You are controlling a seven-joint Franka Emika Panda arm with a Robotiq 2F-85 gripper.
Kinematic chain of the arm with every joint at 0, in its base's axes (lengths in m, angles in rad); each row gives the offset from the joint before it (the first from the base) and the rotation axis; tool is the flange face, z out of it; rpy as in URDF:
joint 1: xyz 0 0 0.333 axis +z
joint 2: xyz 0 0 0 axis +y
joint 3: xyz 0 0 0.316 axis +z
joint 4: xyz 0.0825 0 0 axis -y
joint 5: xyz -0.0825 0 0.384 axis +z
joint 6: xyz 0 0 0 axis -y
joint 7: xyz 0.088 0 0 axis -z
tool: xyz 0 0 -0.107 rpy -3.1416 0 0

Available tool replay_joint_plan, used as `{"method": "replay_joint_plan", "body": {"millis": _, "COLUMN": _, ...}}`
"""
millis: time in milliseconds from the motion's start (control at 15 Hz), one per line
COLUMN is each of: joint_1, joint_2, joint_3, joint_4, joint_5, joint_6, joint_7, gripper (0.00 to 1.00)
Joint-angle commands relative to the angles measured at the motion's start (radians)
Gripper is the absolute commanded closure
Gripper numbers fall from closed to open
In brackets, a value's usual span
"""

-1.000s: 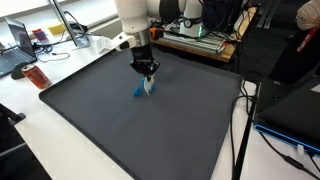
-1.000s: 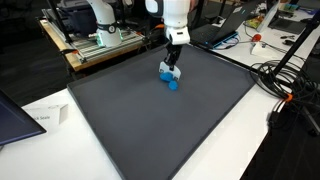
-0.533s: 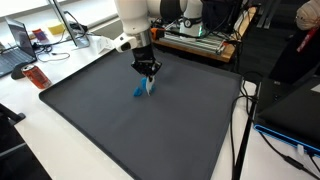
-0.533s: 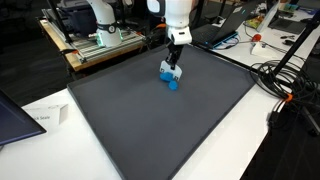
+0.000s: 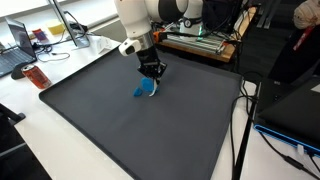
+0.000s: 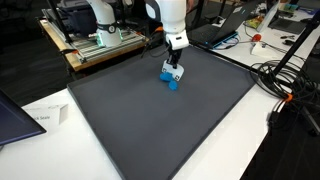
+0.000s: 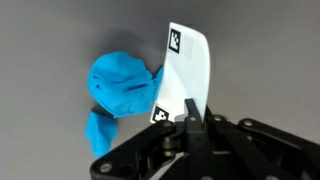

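Wrist view: the fingers come in from the bottom edge, right of centre, and are clamped tight on the lower end of a white card. The card bears two small black-and-white square markers, one at its top left corner and one low down beside the grip. The card runs up to just short of the top of the frame. Left of it, at centre left, lies a crumpled bright blue lump (cloth or thin plastic, hard to say which). Its right side meets the card's left edge.

In both exterior views the arm reaches down from the top of the frame over a large dark mat that covers most of the desk. In an exterior view the fingers sit upper centre, with the card below them and the blue lump on the mat at its lower left. In an exterior view the fingers sit upper centre too, with the card under them and the blue lump just beneath on the mat.
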Motion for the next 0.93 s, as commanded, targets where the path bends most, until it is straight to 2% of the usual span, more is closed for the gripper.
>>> {"method": "replay_joint_plan", "body": {"millis": 0, "joint_1": -0.033, "joint_2": 0.056, "joint_3": 0.005, "joint_4": -0.048, "joint_5": 0.035, "joint_6": 0.074, "joint_7": -0.049, "gripper": 0.99}}
{"method": "replay_joint_plan", "body": {"millis": 600, "joint_1": -0.132, "joint_2": -0.047, "joint_3": 0.003, "joint_4": -0.127, "joint_5": 0.104, "joint_6": 0.094, "joint_7": -0.143, "gripper": 0.99}}
{"method": "replay_joint_plan", "body": {"millis": 867, "joint_1": -0.152, "joint_2": -0.080, "joint_3": 0.006, "joint_4": -0.148, "joint_5": 0.152, "joint_6": 0.079, "joint_7": -0.178, "gripper": 0.99}}
